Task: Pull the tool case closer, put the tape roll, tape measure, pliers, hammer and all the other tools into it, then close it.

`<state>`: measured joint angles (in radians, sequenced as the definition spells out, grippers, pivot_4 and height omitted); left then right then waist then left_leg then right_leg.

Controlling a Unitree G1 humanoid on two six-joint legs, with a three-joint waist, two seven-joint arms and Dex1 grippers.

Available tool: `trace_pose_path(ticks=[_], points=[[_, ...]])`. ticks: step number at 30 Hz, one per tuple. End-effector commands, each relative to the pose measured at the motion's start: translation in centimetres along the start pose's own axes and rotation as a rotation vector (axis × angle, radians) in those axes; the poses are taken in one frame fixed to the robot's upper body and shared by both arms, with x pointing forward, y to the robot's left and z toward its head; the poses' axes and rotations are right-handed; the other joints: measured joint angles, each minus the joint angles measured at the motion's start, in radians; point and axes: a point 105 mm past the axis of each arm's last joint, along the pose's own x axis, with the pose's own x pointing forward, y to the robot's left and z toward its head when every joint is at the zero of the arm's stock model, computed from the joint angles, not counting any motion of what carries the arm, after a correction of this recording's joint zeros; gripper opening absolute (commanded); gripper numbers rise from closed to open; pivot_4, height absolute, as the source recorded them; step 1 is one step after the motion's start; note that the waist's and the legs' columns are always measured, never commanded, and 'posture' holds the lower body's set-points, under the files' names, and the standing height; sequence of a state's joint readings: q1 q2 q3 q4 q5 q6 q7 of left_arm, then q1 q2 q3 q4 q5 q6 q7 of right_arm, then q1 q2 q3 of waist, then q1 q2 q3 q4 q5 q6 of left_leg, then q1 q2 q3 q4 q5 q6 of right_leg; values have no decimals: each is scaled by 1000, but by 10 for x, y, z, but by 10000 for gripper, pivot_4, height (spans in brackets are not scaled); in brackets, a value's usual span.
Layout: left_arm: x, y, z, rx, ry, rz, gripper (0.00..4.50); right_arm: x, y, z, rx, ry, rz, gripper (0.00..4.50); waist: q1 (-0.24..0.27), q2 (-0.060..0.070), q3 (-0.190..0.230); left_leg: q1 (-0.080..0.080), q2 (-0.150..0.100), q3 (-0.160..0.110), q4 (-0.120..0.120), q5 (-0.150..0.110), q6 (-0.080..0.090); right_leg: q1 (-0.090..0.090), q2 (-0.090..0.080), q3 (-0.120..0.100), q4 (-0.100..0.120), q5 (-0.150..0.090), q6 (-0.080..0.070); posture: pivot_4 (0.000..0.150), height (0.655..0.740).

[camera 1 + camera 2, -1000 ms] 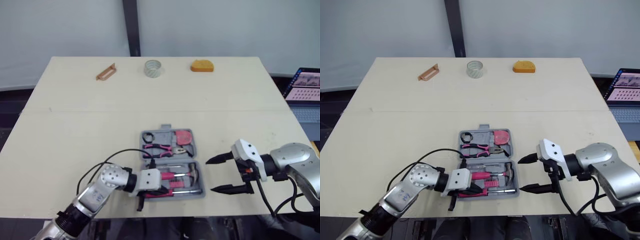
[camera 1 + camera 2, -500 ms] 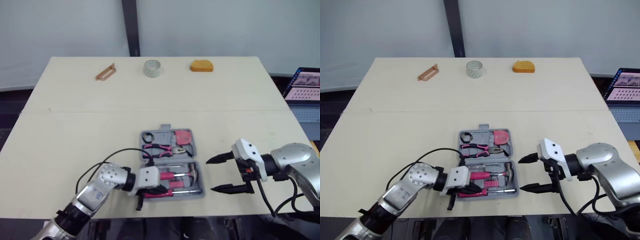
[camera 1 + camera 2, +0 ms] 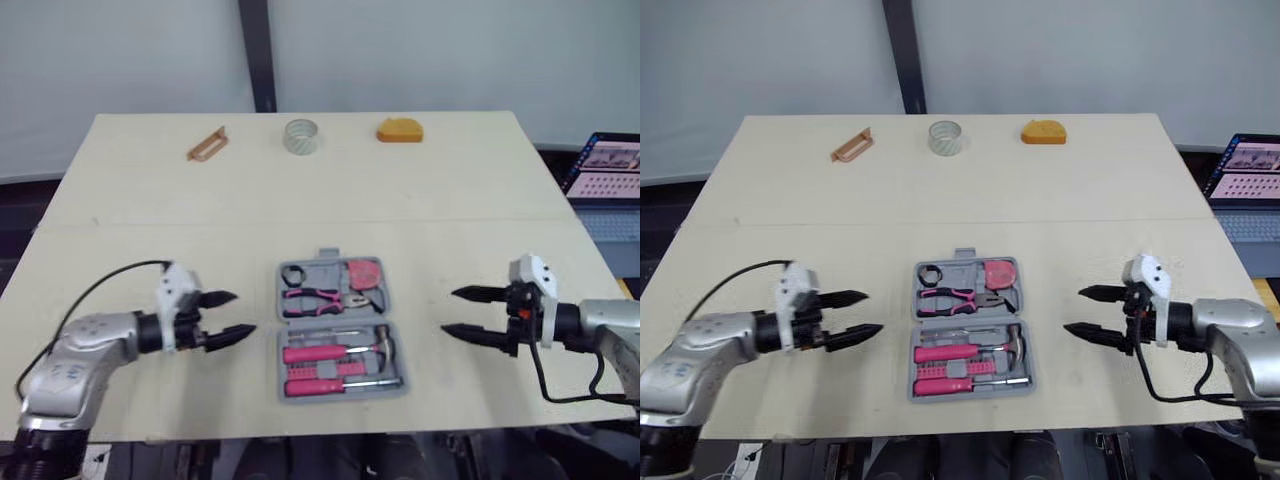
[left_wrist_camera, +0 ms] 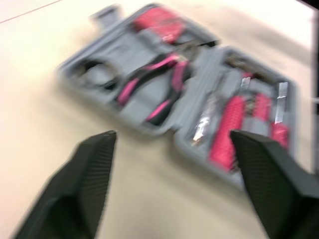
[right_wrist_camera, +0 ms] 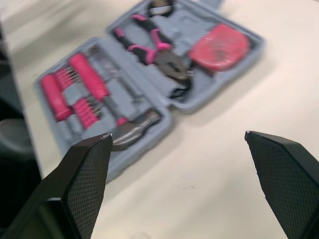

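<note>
We see the tool case (image 3: 340,328) lying open and flat near the middle of the table's (image 3: 120,240) front edge, its two grey halves side by side, one toward the front edge and one behind it. In the rear half sit the pink-handled pliers (image 3: 318,297), a round pink tool (image 3: 366,273) and a small black ring (image 3: 294,274); the front half holds the hammer (image 3: 345,350) and a pink-handled driver (image 3: 322,384) in their moulded slots. On either side of the case, well apart from it, we find the left gripper (image 3: 240,313) and the right gripper (image 3: 450,311), each pointing in toward the case with its two black fingers spread wide and nothing between them. Along the far edge of the table stand the clear tape roll (image 3: 300,135) near the middle, an orange bread-shaped thing (image 3: 399,130) to its right and a brown flat tool (image 3: 206,144) to its left. Beyond the table's right edge we can make out a laptop (image 3: 610,168).
</note>
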<state>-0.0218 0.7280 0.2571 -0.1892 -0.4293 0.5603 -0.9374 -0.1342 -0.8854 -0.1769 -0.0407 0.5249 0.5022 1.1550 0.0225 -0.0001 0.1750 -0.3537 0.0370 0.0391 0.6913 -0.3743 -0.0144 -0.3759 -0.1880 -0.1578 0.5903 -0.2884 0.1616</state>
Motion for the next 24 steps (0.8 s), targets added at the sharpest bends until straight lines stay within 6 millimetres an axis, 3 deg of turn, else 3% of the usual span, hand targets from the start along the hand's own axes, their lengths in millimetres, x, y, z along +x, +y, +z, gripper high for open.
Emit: trace_pose_path(ticks=[1, 8, 17, 20, 21, 24], points=[[-40, 33, -8, -11, -24, 196, 44802, -10, -19, -2, 5, -51, -130, 45000, -1, 0, 0, 0, 0, 0, 0, 0, 0, 0, 0, 0, 0, 0, 0, 1500, 7400], [-82, 47, -38, -74, -27, 415, 44802, -13, -39, -10, 52, -128, -282, 45000, -1, 0, 0, 0, 0, 1, 0, 0, 0, 0, 0, 0, 0, 0, 0, 1500, 7400], [-71, 39, -43, -74, -5, 375, 44802, -9, -41, -9, 38, -121, -291, 45000, -1, 0, 0, 1, 1, 1, -1, 0, -1, -1, 0, 1, 0, 0, 0, 1500, 7400], [-60, 35, -43, -55, 18, 339, 36938, -6, -38, -8, 37, -117, -285, 45000, 0, 0, 0, 1, 1, 2, -1, 0, -1, -1, 0, 1, 0, 0, 0, 1500, 7400], [-57, 33, -43, -53, 18, 329, 31891, -5, -37, -8, 38, -115, -283, 45000, 0, 0, 0, 1, 1, 2, -1, 0, -1, -1, 0, 1, 0, 0, 0, 1500, 7400], [-37, 23, -39, -29, 22, 270, 17001, 4, -31, -9, 36, -105, -271, 36257, 0, 0, 0, 1, 1, 2, -1, 0, -1, -1, 0, 1, 0, 0, 0, 1500, 7400]])
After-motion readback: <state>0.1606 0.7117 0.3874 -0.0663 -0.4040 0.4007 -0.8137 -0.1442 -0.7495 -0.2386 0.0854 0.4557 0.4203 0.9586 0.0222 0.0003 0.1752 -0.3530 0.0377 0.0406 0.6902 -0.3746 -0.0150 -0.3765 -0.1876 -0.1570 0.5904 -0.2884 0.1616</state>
